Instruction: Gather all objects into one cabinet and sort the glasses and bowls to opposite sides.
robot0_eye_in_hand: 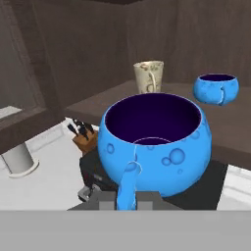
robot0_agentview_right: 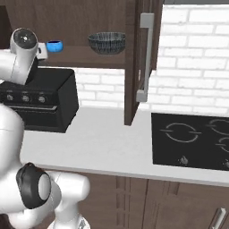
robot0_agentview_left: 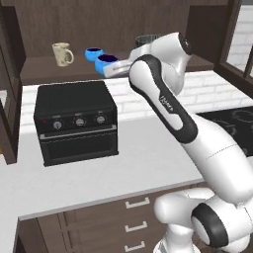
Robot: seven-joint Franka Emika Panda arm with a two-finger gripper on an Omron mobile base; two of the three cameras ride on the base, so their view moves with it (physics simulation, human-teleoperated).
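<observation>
Claw [robot0_eye_in_hand: 128,198] pinches the handle of a blue mug [robot0_eye_in_hand: 156,142], held at the cabinet shelf [robot0_agentview_left: 49,71] edge, likely just above it. Set it down beside the second blue mug [robot0_agentview_left: 93,53], clear of the beige mug [robot0_agentview_left: 62,53]; ribbed bowl [robot0_agentview_right: 107,43] sits far right.

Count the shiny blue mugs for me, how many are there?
2. One blue mug is held in the pincer, just in front of the cabinet shelf. The other blue mug sits on that shelf near the beige mug. More may be hidden.
</observation>
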